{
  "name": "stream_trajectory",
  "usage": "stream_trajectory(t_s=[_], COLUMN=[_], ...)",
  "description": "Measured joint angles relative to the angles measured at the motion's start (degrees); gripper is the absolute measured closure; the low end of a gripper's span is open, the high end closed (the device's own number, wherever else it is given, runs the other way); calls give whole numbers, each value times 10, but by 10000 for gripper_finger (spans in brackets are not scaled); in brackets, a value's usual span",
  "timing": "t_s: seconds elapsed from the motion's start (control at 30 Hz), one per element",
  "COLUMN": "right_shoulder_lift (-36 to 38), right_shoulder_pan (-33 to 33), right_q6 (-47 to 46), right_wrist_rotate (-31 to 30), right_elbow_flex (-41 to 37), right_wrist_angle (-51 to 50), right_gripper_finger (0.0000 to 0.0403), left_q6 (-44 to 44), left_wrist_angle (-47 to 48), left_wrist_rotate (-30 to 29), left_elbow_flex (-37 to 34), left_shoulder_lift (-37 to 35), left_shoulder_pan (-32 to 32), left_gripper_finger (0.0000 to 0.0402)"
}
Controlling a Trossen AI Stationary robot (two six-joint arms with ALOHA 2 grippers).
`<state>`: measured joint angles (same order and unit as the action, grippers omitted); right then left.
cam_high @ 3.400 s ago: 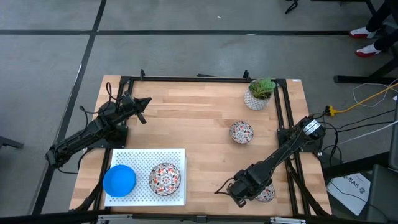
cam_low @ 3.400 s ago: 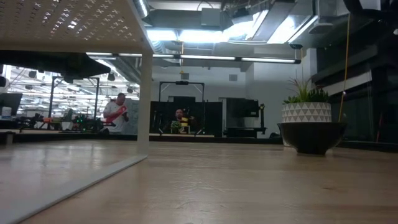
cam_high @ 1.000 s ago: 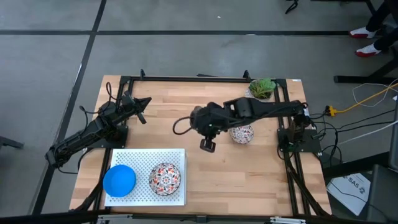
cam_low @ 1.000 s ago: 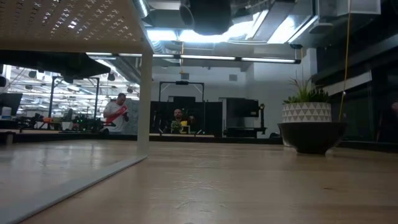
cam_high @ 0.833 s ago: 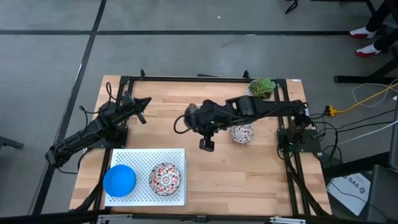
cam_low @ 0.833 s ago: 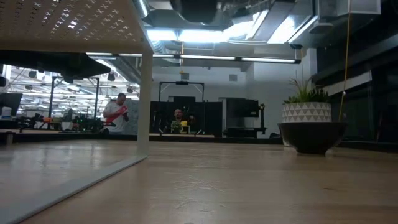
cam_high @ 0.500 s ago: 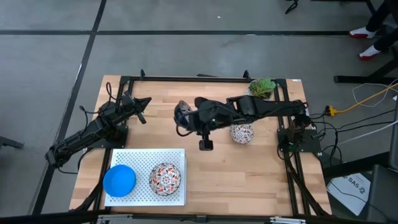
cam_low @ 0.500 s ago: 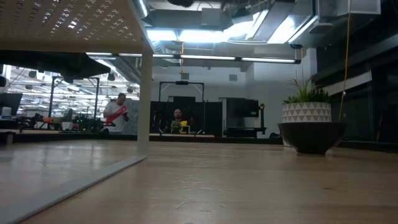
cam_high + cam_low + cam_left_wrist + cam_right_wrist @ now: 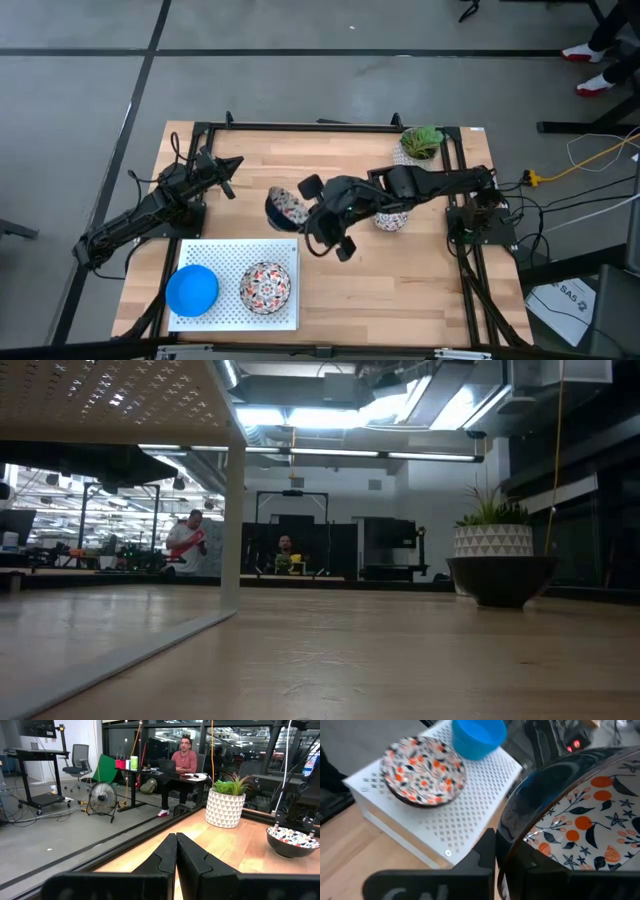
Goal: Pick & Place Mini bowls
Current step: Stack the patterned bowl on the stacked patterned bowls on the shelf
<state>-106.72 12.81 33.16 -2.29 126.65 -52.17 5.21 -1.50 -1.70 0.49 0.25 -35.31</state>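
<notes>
A floral mini bowl (image 9: 287,207) was held by its rim in the right gripper (image 9: 303,205), above the table (image 9: 330,170) near the white perforated stand (image 9: 232,252). The left gripper (image 9: 231,164) was kept closed and empty at the far-left corner.

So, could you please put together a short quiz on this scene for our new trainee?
1. True or false: the right hand is shut on a floral bowl.
2. What already sits on the white perforated stand?
A. a plant pot
B. a blue bowl stack and a floral bowl
C. nothing
3. Fill in: the left hand waits, shut, near the table's ____ left corner.

Key: 1 true; 2 B, the blue bowl stack and the floral bowl on the stand; 3 far.
</notes>
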Motion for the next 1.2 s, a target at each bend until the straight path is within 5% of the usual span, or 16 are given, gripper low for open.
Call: stream_trajectory(t_s=[0.67,1.03,1.2], right_shoulder_lift=[-5,-69,-91], right_shoulder_pan=[74,104,124], right_q6=[203,256,353], right_wrist_rotate=[3,-82,-138], right_elbow_flex=[-4,-5,-5], right_wrist_angle=[23,22,45], right_gripper_finger=[382,382,382], left_q6=[0,0,0], left_wrist_angle=[0,0,0], left_wrist_rotate=[0,0,-1], left_elbow_flex=[0,0,0], left_shoulder_lift=[0,0,0], left_shoulder_pan=[0,0,0], left_gripper_finger=[398,398,398])
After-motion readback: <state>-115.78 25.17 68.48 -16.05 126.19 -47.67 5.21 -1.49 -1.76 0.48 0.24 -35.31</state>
